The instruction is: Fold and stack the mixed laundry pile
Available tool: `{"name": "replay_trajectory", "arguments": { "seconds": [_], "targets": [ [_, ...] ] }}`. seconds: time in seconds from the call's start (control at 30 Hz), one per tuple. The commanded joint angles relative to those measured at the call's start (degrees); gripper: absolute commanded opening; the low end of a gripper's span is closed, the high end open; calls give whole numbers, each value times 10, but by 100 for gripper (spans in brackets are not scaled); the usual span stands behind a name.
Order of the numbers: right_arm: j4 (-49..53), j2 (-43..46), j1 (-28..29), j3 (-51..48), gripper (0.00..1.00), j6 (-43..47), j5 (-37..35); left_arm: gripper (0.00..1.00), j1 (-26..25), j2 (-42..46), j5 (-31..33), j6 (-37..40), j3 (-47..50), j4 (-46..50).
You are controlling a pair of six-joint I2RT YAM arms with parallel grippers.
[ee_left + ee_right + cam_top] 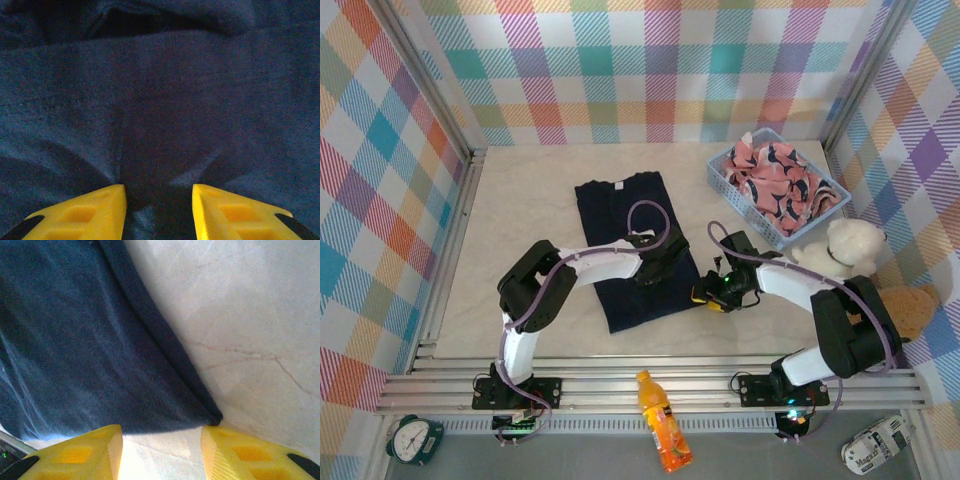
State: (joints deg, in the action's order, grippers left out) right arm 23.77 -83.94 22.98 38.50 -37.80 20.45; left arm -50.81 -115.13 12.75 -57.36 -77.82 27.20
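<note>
Though its dial is too small to read, a clock [413,438] sits lower left. Centre: navy T-shirt [620,215] flat on the surface [520,220]; left gripper [159,210] above the cloth, fingers apart, clamping nothing. Lower centre: orange bottle [662,435], label illegible. Right gripper [161,450] at the T-shirt's corner, fingers apart. Upper right: light blue basket [744,212] holding the pink garment [775,178]. Right edge: white teddy bear [845,248]; brown bear [912,305] partly hidden.
</note>
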Motion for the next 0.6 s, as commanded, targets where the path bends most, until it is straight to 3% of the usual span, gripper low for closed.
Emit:
{"name": "replay_trajectory", "arguments": {
  "seconds": [0.0, 0.13, 0.33, 0.47, 0.57],
  "targets": [
    [-43, -23, 4, -4, 43, -19, -12, 40, 4, -25, -22, -1, 9, 2],
    [-37, -24, 3, 13, 41, -9, -44, 39, 4, -19, -22, -1, 25, 0],
    [-22, -26, 2, 45, 48, 18, -95, 39, 3, -9, -24, -3, 53, -4],
    [-40, -49, 2, 50, 40, 19, -103, 39, 4, -7, -26, 0, 56, -4],
    [-52, -57, 3, 46, 26, 17, -83, 39, 4, -7, -25, 7, 53, 1]
  ]
}}
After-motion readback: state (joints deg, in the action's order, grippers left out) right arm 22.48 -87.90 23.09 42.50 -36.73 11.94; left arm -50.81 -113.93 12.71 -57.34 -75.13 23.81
